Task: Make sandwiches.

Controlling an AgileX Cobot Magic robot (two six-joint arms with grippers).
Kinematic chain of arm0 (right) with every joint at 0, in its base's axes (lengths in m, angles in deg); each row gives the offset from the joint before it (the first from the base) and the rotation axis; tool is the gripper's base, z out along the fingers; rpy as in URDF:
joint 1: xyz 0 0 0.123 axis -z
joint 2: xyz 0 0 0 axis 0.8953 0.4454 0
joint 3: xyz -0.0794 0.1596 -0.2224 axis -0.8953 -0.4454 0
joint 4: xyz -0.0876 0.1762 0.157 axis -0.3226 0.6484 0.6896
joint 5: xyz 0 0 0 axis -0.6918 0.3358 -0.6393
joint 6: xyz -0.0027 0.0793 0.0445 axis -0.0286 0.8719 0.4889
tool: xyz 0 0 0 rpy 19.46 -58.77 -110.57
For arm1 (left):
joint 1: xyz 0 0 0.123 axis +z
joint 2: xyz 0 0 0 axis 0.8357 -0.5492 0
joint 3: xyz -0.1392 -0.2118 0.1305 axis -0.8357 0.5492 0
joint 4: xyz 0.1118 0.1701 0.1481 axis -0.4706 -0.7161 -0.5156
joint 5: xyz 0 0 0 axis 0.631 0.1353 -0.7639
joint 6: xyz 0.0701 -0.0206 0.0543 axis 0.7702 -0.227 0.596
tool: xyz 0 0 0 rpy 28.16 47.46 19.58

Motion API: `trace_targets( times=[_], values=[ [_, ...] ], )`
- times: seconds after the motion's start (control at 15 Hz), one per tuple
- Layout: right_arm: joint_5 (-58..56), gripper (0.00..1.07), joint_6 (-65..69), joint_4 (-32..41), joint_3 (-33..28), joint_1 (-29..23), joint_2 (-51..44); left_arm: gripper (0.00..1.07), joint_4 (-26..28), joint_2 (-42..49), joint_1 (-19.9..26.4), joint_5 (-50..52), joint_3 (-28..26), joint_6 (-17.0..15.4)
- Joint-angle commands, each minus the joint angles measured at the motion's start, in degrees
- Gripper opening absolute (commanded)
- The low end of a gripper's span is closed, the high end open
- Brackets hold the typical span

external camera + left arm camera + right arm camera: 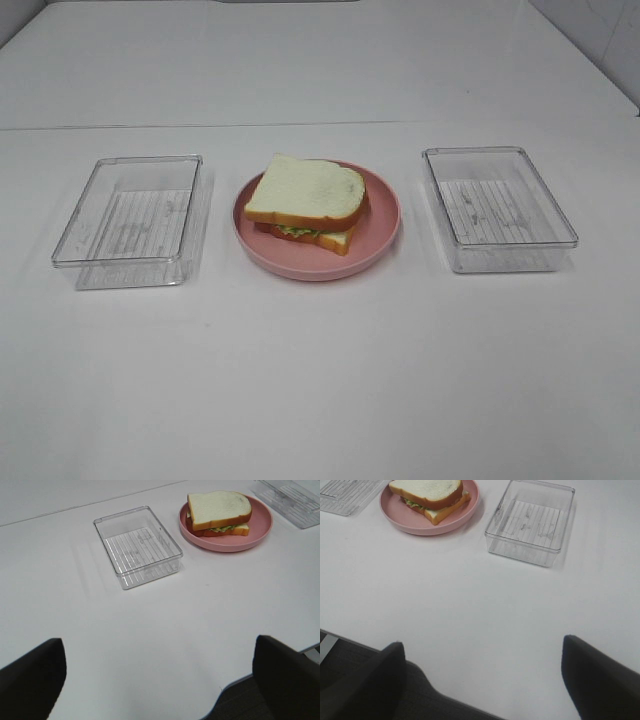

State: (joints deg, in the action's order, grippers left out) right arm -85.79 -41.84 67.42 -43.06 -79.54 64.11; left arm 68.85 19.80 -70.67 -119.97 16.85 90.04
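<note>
One sandwich (305, 202) stands stacked on a pink round plate (380, 235) at the table's middle: two white bread slices with orange-brown crust, green lettuce and a reddish layer showing between them. The left wrist view shows the sandwich (218, 511) far off, beyond my left gripper (160, 680), whose dark fingers (32, 680) stand wide apart with nothing between them, over the table's near edge. My right gripper (482, 677) is likewise open and empty, back from the sandwich (429, 494). Neither gripper appears in the exterior high view.
A clear plastic tray (130, 218) sits left of the plate and another clear tray (497, 208) right of it, both empty. The white table's front edge (235, 682) runs under the grippers, with dark floor below.
</note>
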Motion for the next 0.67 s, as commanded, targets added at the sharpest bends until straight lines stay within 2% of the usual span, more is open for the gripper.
trace_targets(
  times=[0.07, 0.33, 0.47, 0.53, 0.67],
  values=[
    [0.57, 0.8, -0.52, 0.06, -0.23, 0.0, -0.46, 0.96, 0.52, 1.09, -0.06, 0.52, 0.11, 0.06],
    [0.57, 0.8, -0.52, 0.06, -0.23, 0.23, -0.46, 0.96, 0.52, 1.26, 0.52, 0.52, 0.11, 0.06],
    [0.57, 0.8, -0.52, 0.11, -0.23, 2.86, -0.46, 0.96, 0.52, 1.26, 4.13, 0.52, 0.11, 0.06],
    [0.57, 0.8, -0.52, 0.11, -0.23, 7.68, -0.46, 0.96, 0.52, 1.26, 8.59, 0.52, 0.11, 0.06],
    [0.57, 0.8, -0.52, 0.11, -0.23, 12.55, -0.46, 0.96, 0.52, 1.26, 12.61, 0.52, 0.11, 0.06]
  ],
)
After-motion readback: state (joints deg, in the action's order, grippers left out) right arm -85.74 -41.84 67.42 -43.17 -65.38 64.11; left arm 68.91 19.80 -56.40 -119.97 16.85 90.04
